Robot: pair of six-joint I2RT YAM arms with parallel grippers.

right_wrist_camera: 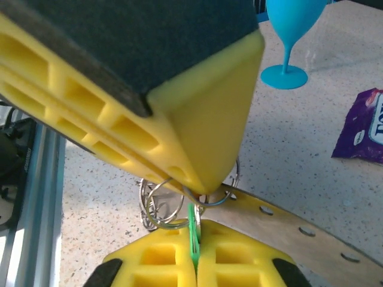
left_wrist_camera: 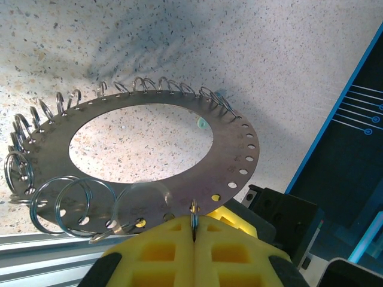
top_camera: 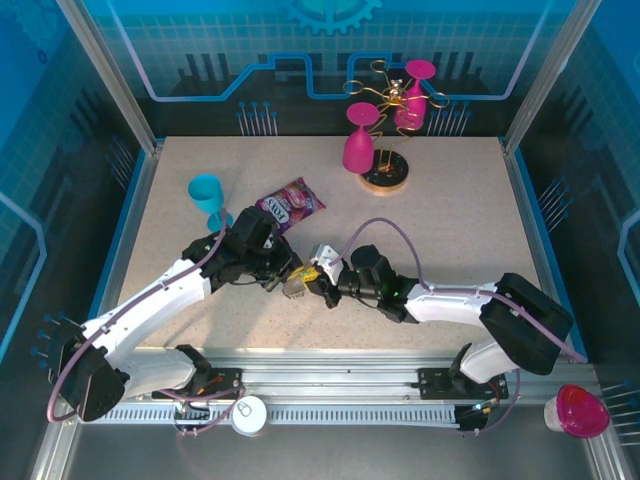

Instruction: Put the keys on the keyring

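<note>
Okay, lower centre of the overhead view: both arms meet tip to tip over the speckled table (top_camera: 450, 220), just below the purple snack packet (top_camera: 290, 206) and right of the blue glass (top_camera: 207, 192).

The left gripper (left_wrist_camera: 194, 236) has its yellow pads pressed together on a wire loop at the near edge of the keyring (left_wrist_camera: 227, 173), so the ring is held by that loop. In the left wrist view the ring is a flat grey disc with a big oval opening and a row of small holes round the edge. It takes up the middle of the frame and is tilted above the table. Wire loops (left_wrist_camera: 72, 203) hang off its left and top rim.

The right gripper (right_wrist_camera: 195, 263) is closed tight on the green key (right_wrist_camera: 192, 230), which stands on edge between the pads at bottom centre of the right wrist view. The key's top sits right at a cluster of wire loops under the left arm's yellow finger — can't tell whether it is threaded through one.
</note>
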